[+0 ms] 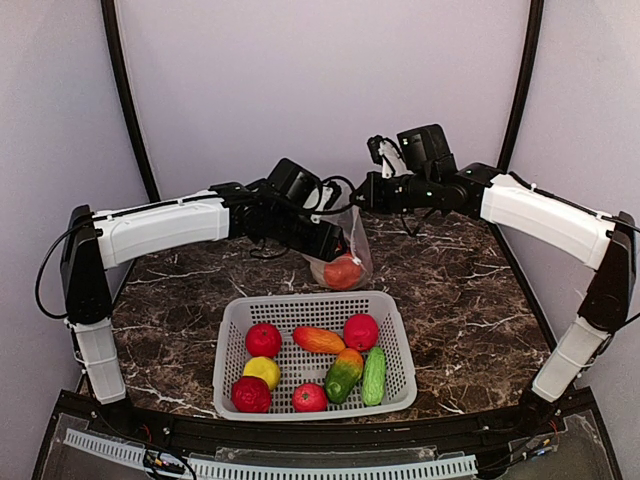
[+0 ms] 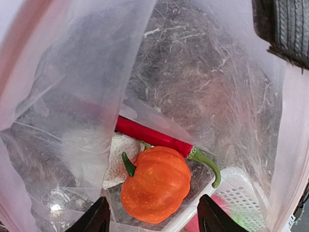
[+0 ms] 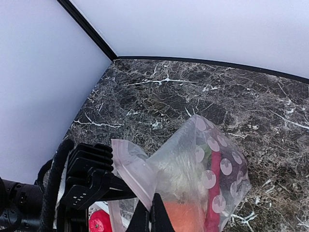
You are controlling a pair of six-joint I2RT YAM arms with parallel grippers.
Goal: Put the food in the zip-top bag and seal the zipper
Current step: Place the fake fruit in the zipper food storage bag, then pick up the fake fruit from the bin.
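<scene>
The clear zip-top bag (image 1: 347, 256) hangs open at the back of the table, its mouth up. My right gripper (image 3: 153, 213) is shut on the bag's upper edge, right by the whitish zipper (image 3: 130, 169) strip. Inside lie an orange pumpkin (image 2: 155, 183), a red chili (image 2: 152, 136) and a white cauliflower (image 2: 120, 159). My left gripper (image 2: 154, 217) is inside the bag's mouth, open, with the pumpkin lying loose below its fingertips (image 2: 99, 216). In the top view the left gripper (image 1: 328, 240) meets the bag from the left and the right gripper (image 1: 360, 198) from above right.
A white slotted basket (image 1: 228, 340) stands in front of the bag. It holds several foods, among them a carrot (image 1: 318, 340), a lemon (image 1: 262, 372), a cucumber (image 1: 374, 375) and a tomato (image 1: 310, 397). Walls close in the back and sides.
</scene>
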